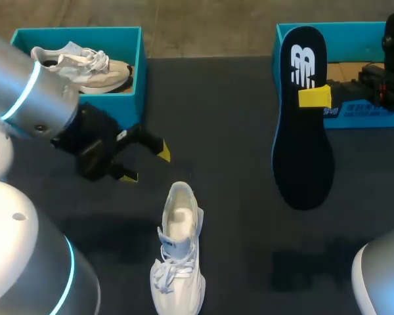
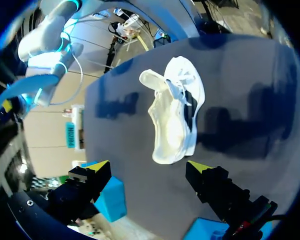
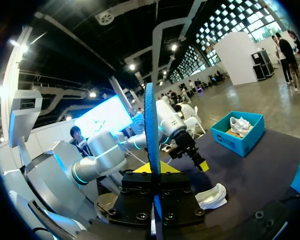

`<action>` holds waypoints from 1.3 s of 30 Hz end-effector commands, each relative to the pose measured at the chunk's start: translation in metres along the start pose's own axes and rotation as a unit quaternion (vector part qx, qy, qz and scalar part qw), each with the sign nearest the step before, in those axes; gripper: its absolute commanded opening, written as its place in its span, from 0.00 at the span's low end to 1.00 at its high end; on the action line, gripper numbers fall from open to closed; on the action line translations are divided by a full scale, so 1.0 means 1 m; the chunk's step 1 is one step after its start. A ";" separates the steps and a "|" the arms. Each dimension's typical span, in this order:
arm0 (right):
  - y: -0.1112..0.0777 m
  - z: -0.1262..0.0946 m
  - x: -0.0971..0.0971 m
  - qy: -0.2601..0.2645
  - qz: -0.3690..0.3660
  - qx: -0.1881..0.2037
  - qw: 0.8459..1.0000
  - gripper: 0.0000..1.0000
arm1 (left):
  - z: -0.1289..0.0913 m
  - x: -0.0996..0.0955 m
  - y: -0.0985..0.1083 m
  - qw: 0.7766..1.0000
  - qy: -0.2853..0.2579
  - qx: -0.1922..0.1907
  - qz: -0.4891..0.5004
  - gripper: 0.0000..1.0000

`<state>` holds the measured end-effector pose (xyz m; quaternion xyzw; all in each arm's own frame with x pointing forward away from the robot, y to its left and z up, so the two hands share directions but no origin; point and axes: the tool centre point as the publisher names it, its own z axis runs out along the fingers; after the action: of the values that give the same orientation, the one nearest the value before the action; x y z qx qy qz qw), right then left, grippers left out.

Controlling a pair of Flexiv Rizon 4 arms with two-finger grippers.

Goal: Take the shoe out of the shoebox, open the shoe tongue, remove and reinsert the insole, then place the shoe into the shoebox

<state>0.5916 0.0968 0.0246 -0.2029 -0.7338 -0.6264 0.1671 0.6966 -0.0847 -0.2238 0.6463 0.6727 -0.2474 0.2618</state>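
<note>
Left arm [image 1: 26, 98] crowds the near corner, its left gripper [image 1: 146, 164] hanging fingers apart and empty just beyond the heel of the shoe [image 1: 177, 256], probably poised to steady it; shoe stands sole-down on the dark table [image 1: 249, 164], mouth open, seemingly ready for refilling; right gripper [image 1: 314, 96] is clamped across the insole [image 1: 302, 151] nearer its narrow end, holding it clear of the table and well apart from the shoe, broad end free, likely so that end can be fed in first; left box [image 1: 139, 85] holds a second shoe [image 1: 79, 65]; right box [image 1: 364, 113] sits behind the insole, partly hidden by it; nothing lies between insole and shoe, though the left gripper hangs near the shoe's mouth and may need to give way.
</note>
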 end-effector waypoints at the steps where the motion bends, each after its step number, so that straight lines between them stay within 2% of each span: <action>1: 0.001 0.002 -0.002 0.001 0.000 0.001 1.000 0.00 | -0.003 0.002 -0.007 0.976 -0.215 -0.007 0.023 1.00; 7: 0.001 0.002 -0.002 0.001 0.000 0.001 1.000 0.00 | -0.005 -0.005 -0.004 0.969 -0.243 -0.009 0.045 1.00; 15: 0.001 0.002 -0.002 0.001 0.000 0.001 1.000 0.00 | -0.008 -0.014 0.016 0.961 -0.269 -0.007 0.062 1.00; 29: 0.001 0.002 -0.002 0.001 0.000 0.001 1.000 0.00 | -0.028 -0.038 0.045 0.952 -0.288 -0.004 0.100 1.00; 38: 0.001 0.002 -0.002 0.001 0.000 0.001 1.000 0.00 | -0.030 -0.039 0.046 0.951 -0.289 -0.007 0.104 1.00; 39: 0.005 0.004 -0.007 0.004 0.013 0.009 1.000 0.00 | -0.030 -0.039 0.046 0.951 -0.289 -0.007 0.104 1.00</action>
<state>0.5917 0.0968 0.0244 -0.2041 -0.7336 -0.6260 0.1679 0.7425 -0.0905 -0.1740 0.6113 0.4992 -0.3907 0.4738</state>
